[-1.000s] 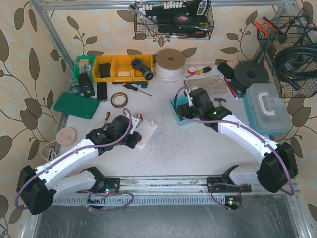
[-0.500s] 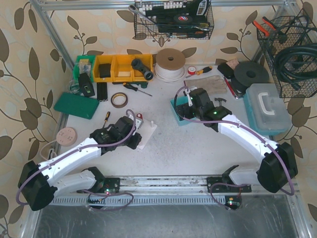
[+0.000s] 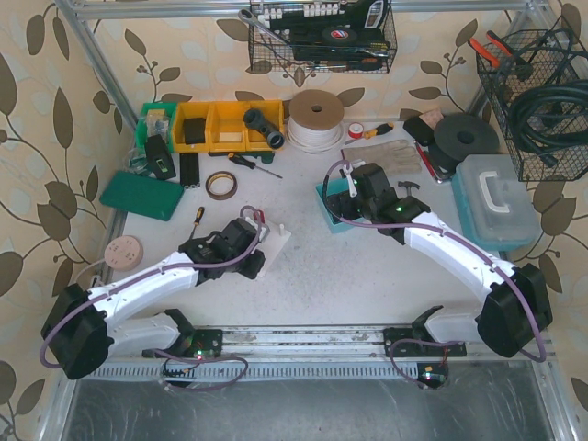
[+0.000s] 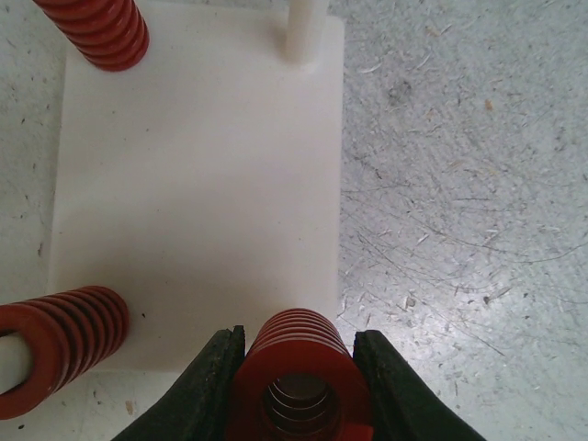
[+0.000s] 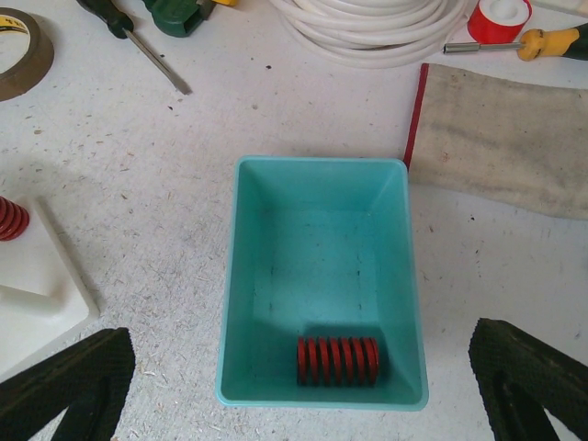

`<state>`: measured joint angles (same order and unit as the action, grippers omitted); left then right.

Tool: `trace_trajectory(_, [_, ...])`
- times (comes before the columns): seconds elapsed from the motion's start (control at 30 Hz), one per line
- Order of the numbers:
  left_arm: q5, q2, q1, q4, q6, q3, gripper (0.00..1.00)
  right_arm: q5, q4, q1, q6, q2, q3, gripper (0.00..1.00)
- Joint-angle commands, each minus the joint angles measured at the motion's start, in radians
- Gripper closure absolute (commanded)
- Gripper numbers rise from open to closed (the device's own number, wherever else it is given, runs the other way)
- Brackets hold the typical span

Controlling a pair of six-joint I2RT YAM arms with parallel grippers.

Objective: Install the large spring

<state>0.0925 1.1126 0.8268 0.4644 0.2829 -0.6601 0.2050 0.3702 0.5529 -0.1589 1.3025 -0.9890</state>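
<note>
The left gripper (image 4: 297, 354) clamps a large red spring (image 4: 296, 333) at the white base's (image 4: 197, 184) edge; the right gripper (image 5: 301, 377) hangs wide open

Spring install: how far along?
Done: a far spring and a left spring sit on the plate. In hand: the left claw grips a third spring at the plate's edge. Left: seat it, likely on the peg hidden beneath it; a last spring lies in the bin.
</note>
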Motion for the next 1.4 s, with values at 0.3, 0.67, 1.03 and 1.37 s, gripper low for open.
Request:
trace_trajectory(0.3, [0.016, 0.050, 0.009, -0.062, -0.004, 0.009, 0.75, 0.001, -0.001, -0.003, 0.014, -0.012, 0.013, 0.01])
trace_trajectory(0.67, [0.043, -0.051, 0.009, -0.031, 0.008, 0.003, 0.34, 0.007, 0.017, -0.006, 0.021, -0.008, -0.002, 0.01])
trace_trajectory(1.03, [0.314, -0.118, 0.008, -0.077, -0.076, -0.098, 0.24, 0.002, 0.070, -0.032, 0.010, 0.072, -0.063, 0.03])
trace_trajectory(1.37, [0.328, -0.094, -0.092, -0.289, -0.069, -0.037, 0.11, -0.045, 0.182, -0.068, 0.086, 0.339, -0.245, 0.25])
